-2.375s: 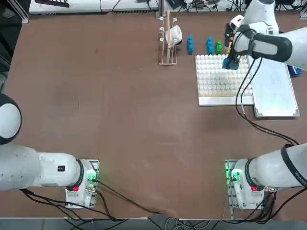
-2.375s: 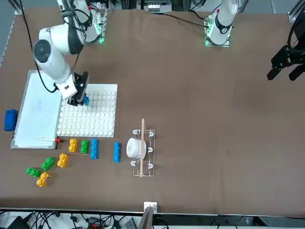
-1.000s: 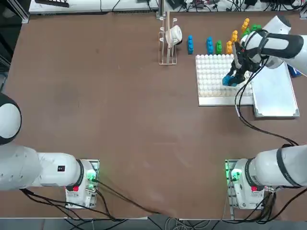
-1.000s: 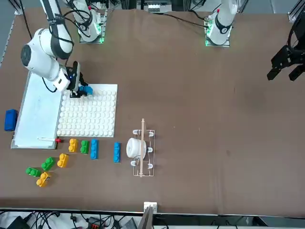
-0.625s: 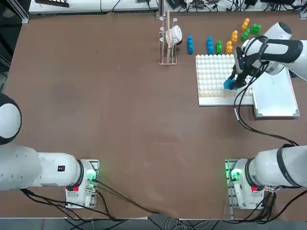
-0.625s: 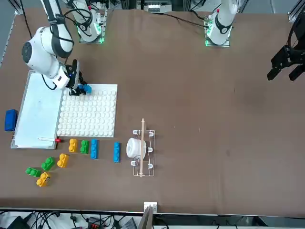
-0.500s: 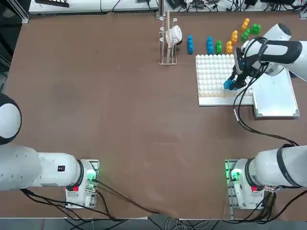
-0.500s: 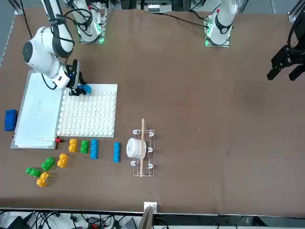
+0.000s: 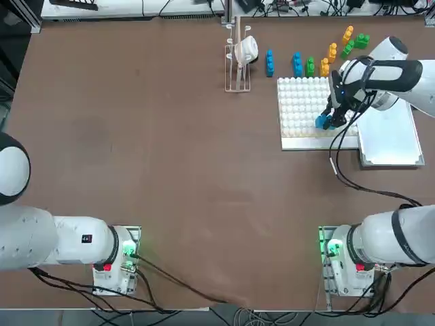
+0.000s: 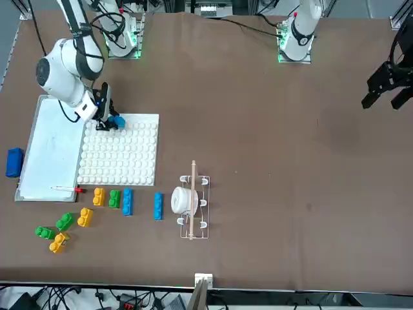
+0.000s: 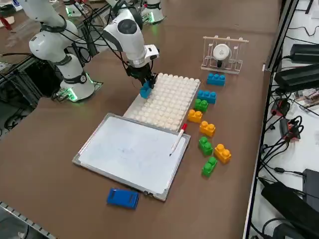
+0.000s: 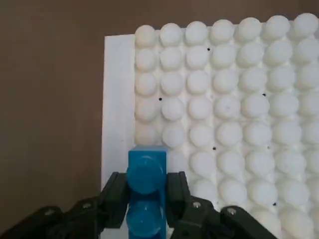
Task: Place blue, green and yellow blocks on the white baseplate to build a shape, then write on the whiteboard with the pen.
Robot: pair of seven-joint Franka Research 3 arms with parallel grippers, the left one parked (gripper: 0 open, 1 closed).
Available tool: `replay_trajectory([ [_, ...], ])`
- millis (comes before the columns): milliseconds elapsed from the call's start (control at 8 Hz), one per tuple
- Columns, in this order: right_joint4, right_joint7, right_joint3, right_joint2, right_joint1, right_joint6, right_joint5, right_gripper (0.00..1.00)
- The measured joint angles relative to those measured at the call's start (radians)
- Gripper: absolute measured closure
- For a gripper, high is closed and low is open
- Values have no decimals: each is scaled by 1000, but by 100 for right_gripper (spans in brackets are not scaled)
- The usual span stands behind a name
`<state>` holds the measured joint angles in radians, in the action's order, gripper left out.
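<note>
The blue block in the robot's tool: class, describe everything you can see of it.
The blue block is a small, glossy plastic brick, bright blue, with two round studs in a row on top. The right tool is shut on it, one black finger pressing each long side. It sits at the white baseplate's edge nearest the robot; whether it is pressed onto the studs cannot be told.

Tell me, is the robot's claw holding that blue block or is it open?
Holding it. The right gripper has both fingers pressed against the blue block, over the white baseplate's edge.
</note>
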<state>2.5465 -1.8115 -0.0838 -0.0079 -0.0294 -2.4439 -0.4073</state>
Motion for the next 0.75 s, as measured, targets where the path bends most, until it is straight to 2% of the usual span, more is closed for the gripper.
replay_trajectory([
  [750, 2, 2, -3, 29, 29, -12, -1, 59],
])
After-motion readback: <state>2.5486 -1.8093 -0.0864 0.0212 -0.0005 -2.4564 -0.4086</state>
